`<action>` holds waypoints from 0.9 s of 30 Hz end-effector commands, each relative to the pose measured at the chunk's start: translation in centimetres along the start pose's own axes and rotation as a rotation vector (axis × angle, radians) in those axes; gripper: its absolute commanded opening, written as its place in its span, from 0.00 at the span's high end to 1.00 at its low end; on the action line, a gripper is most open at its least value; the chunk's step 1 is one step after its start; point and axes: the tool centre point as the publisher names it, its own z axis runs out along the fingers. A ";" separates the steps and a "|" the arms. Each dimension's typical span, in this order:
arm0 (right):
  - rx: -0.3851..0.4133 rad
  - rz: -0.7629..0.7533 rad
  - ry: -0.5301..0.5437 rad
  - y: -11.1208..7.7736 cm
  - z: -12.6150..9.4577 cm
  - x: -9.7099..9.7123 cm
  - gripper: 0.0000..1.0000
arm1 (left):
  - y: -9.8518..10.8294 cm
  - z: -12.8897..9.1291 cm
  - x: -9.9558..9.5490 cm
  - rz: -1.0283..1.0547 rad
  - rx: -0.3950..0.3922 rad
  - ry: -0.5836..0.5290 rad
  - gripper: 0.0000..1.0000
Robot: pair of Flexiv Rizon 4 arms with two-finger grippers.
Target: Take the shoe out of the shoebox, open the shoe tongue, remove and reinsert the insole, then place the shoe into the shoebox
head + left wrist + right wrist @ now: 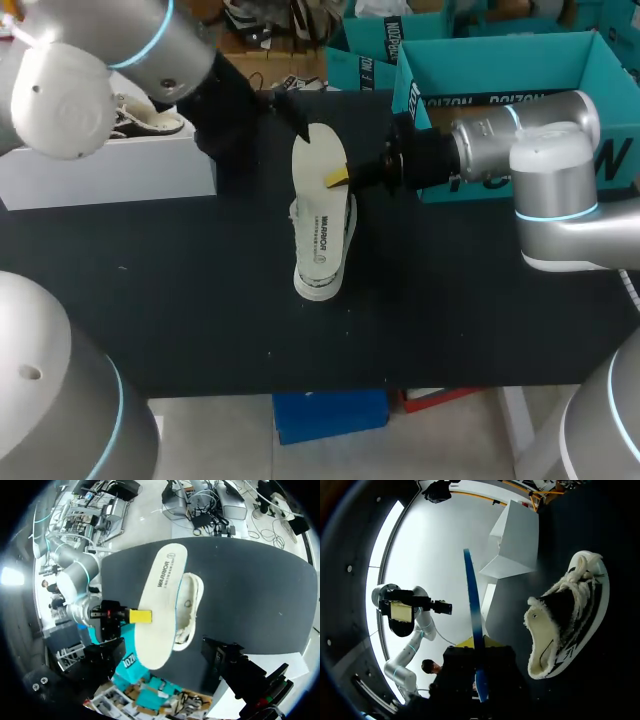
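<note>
Right claw (476,647) clamped on the thin white foam insole with blue underside (472,595), which sits edge-on between its tips. White fleece-lined sneaker (322,282) is directly under the claw on the black tabletop (200,300), insole just above it. Open teal cardboard shoebox (520,62) is behind the claw. Left claw (285,108) is near the insole's far end, open and empty. Estimate: shoe out, tongue looks open, insole out; left to do: reinsert, rebox
</note>
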 end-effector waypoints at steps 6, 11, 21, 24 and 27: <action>0.000 0.001 -0.001 0.0 0.1 -0.1 1.00 | -1.6 0.3 5.1 -0.133 0.114 -0.875 0.00; 0.000 0.001 -0.001 0.0 0.1 -0.1 1.00 | -2.1 1.1 5.4 -0.141 0.119 -0.950 0.00; 0.000 0.001 -0.001 0.0 0.1 -0.1 1.00 | -2.9 2.5 5.9 -0.160 0.111 -0.994 0.00; 0.000 0.001 -0.001 0.0 0.1 -0.1 1.00 | -2.9 2.5 5.9 -0.160 0.111 -0.994 0.00; 0.000 0.001 -0.001 0.0 0.1 -0.1 1.00 | -2.9 2.5 5.9 -0.160 0.111 -0.994 0.00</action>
